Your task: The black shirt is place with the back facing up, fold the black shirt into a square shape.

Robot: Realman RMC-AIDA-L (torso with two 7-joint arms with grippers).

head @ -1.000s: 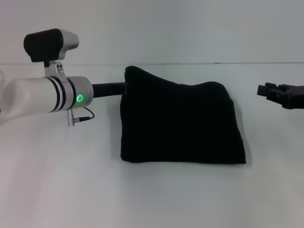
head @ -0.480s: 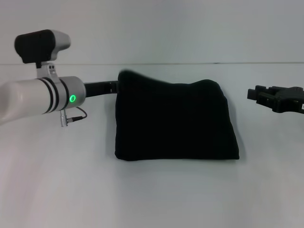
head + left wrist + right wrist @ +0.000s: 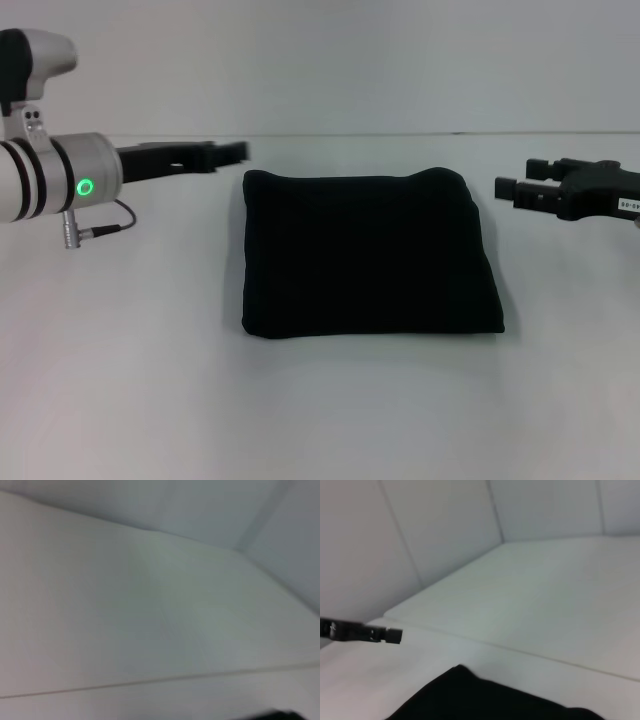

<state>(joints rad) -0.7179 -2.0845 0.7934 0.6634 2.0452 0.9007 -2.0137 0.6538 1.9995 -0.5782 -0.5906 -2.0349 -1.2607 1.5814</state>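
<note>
The black shirt (image 3: 370, 253) lies folded into a rough square on the white table (image 3: 130, 380), its far right corner slightly humped. Its edge also shows in the right wrist view (image 3: 485, 700). My left gripper (image 3: 228, 153) hovers just left of the shirt's far left corner, clear of the fabric, with its fingers apart and empty. It also shows in the right wrist view (image 3: 387, 635). My right gripper (image 3: 512, 187) hovers to the right of the shirt's far right corner, open and empty, not touching it.
A seam runs across the table close behind the shirt. White table surface stretches in front of the shirt and on both sides. The left wrist view shows white table and wall, with a bit of something black at the bottom edge.
My left gripper has let go of the shirt's far left corner and drawn back to the left; the raised corner has dropped flat. My right gripper has moved left, closer to the shirt.
</note>
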